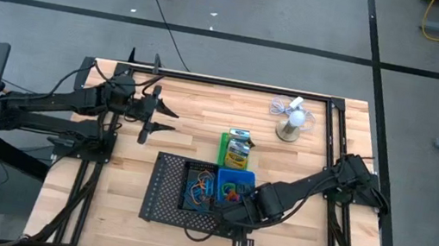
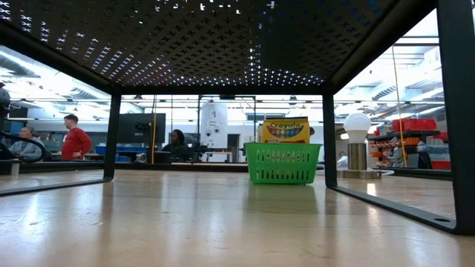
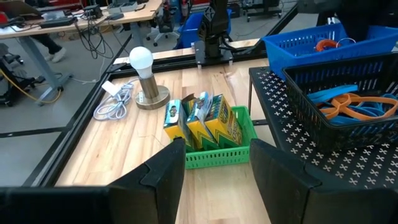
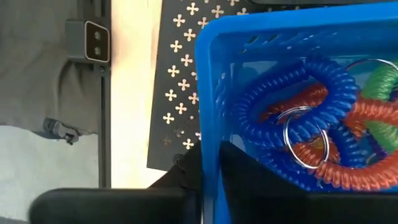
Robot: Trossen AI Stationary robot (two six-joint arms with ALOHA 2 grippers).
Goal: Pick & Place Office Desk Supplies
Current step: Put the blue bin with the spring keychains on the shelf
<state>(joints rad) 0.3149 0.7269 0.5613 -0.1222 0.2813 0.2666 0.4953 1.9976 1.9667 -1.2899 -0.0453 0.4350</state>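
Most supplies already sorted — the blue bin is just being set down.

On the mesh tray [image 1: 167,192], the blue bin [image 1: 237,182] holds coiled bands [image 4: 323,134]; the right gripper [image 1: 234,215] pinches its rim narrowly. Behind the tray, the green bin [image 1: 235,152] holds crayon boxes [image 3: 219,121]. The left gripper [image 1: 151,114] waits half-open, empty — little seems left.

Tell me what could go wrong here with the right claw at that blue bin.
The right claw straddles the wall of the blue bin on the mesh tray; pulling away carelessly could drag or tip the bin. The coiled bands are tangled on a ring, so one could snag and spill. The left claw points at the green bin and could bump it if it advances.
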